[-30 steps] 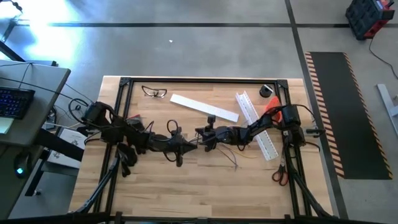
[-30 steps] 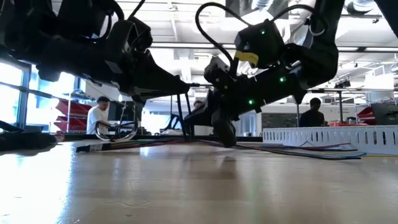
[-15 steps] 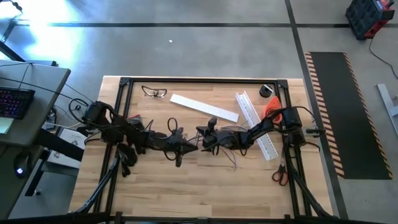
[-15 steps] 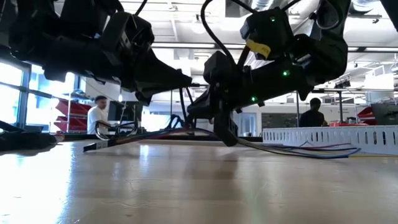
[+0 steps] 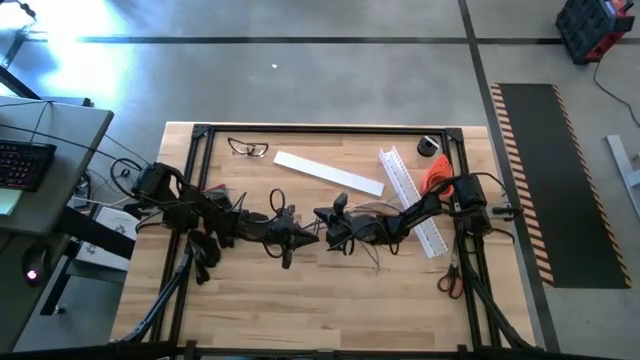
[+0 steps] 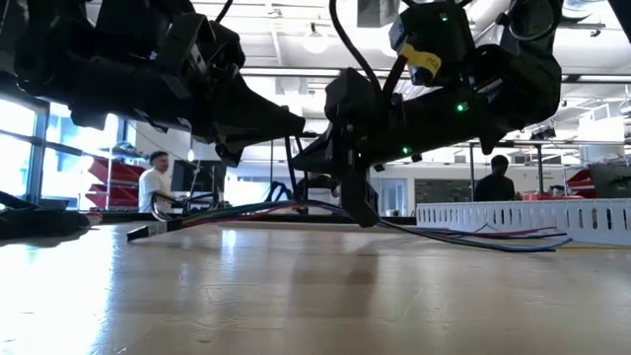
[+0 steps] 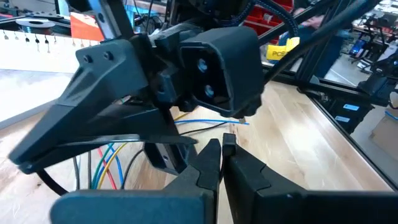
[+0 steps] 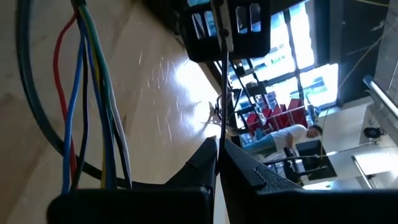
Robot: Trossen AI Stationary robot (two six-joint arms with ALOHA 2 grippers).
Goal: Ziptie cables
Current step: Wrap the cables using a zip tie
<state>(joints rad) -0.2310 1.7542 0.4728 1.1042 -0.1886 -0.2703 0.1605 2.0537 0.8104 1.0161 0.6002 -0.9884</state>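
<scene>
Jaws above wooden table [image 5: 300, 300], workshop behind.

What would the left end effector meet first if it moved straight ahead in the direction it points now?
Most likely the right end effector. In the high view the left end effector, shut, points toward it across a small gap, and the left wrist view shows its dark body directly ahead. Depth is unclear, so the thin ziptie might come first.
</scene>
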